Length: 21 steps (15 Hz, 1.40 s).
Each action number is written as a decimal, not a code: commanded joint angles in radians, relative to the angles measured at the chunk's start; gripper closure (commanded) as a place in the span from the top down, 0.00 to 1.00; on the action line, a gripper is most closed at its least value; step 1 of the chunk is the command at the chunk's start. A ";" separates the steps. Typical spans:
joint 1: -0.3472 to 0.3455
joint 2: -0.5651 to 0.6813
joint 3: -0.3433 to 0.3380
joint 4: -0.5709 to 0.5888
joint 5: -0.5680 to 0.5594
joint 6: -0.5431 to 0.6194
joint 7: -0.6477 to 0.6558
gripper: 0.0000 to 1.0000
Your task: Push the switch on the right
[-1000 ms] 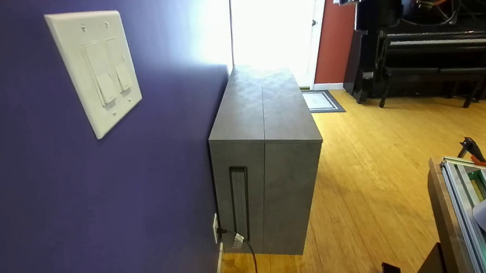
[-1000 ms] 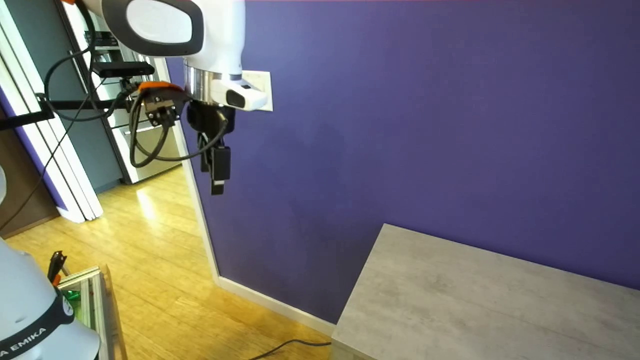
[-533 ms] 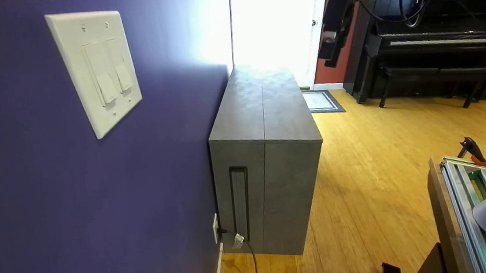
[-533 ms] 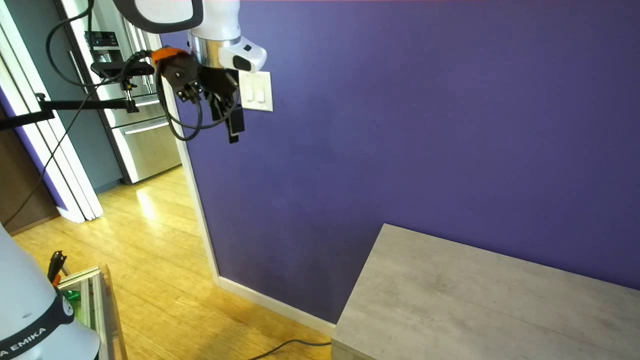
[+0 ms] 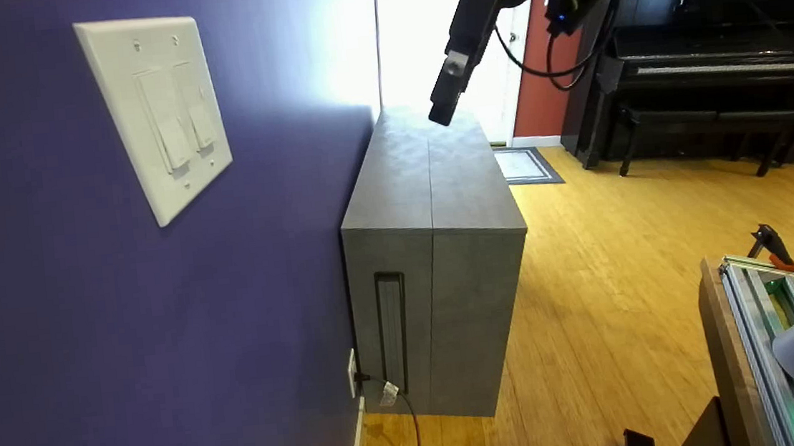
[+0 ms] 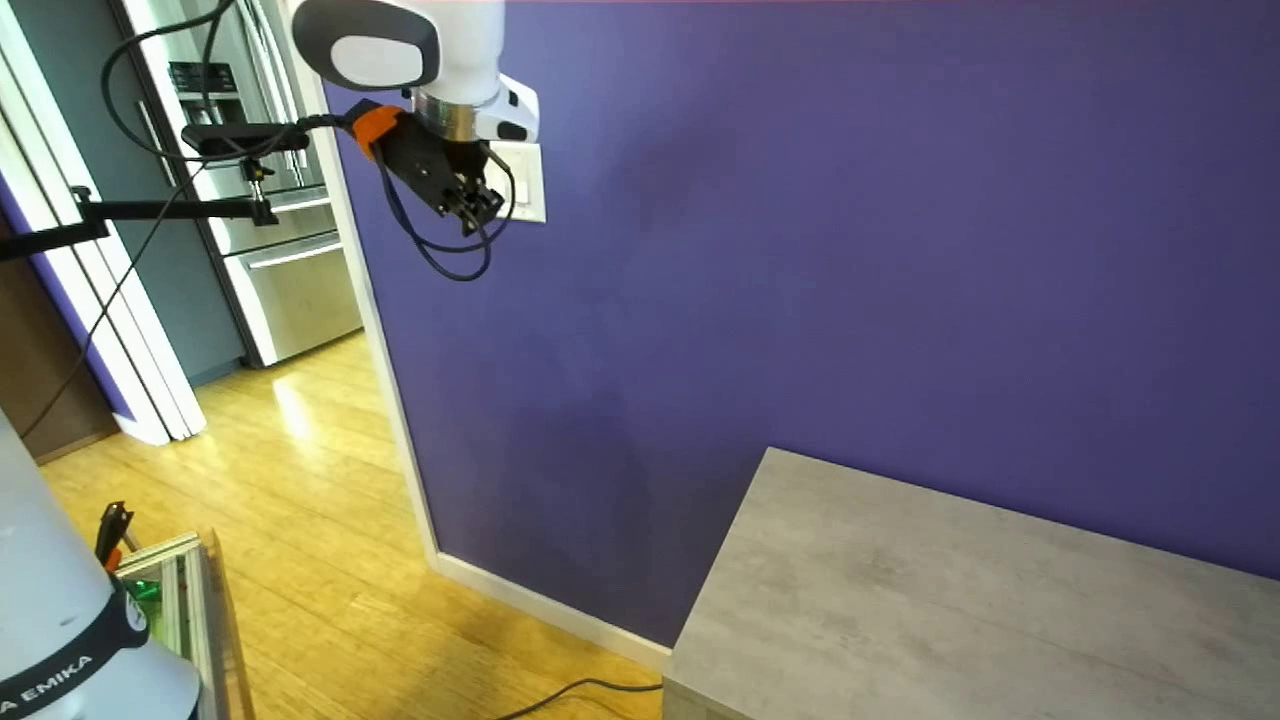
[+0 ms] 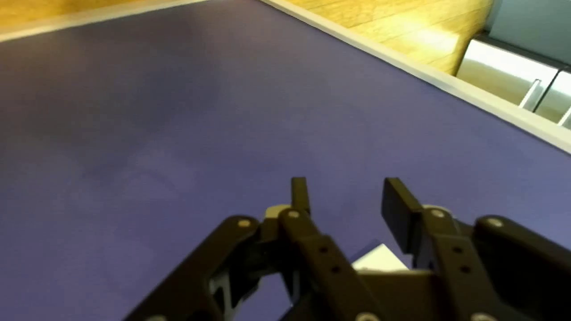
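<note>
Spread, my claw [image 7: 347, 191] reaches in from five o'clock of the wrist view, its two black fingers [image 7: 397, 209] standing apart; purple wall [image 7: 178, 169] fills the gap at the tips, and a white corner [image 7: 381, 259] shows at five o'clock from them. In an exterior view I hang at one o'clock, tilted, pointing toward seven, a white door [image 5: 416, 34] washed out by light behind me; at ten o'clock sits the cream wall plate [image 5: 120, 96], holding the right-hand rocker switch [image 5: 195, 105] at two o'clock from the left-hand rocker switch [image 5: 164, 121]; from my tip the right-hand rocker switch lies at nine o'clock, well apart. A gray cabinet [image 5: 460, 282] stands against the same wall, toward six; a black upright piano [image 5: 712, 44] is at two o'clock with a bench [image 5: 682, 117] before it, and an orange-handled clamp [image 5: 773, 245] sits at three. In an exterior view my white arm [image 6: 470, 40] hangs at eleven o'clock, my claw's dark body below it covering part of the wall plate; a stainless refrigerator [image 6: 300, 300] is near nine, and the gray cabinet lies at four.
</note>
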 commanded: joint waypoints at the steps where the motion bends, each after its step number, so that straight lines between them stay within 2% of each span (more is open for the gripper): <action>1: 0.003 0.104 0.007 0.096 0.130 -0.008 -0.210 0.18; 2: -0.035 0.050 0.038 0.041 0.076 -0.009 -0.121 0.36; 4: -0.039 0.088 0.043 0.073 0.104 -0.009 -0.179 0.22; 5: -0.040 0.098 0.044 0.081 0.108 -0.009 -0.188 0.18; 10: -0.040 0.104 0.044 0.088 0.110 -0.009 -0.195 0.18; 11: -0.035 0.120 0.045 0.104 0.126 -0.003 -0.206 0.05; 13: -0.033 0.148 0.058 0.133 0.165 0.004 -0.203 0.00; 16: -0.033 0.190 0.089 0.174 0.232 0.025 -0.194 0.00; 21: -0.042 0.278 0.136 0.238 0.304 0.134 -0.176 0.00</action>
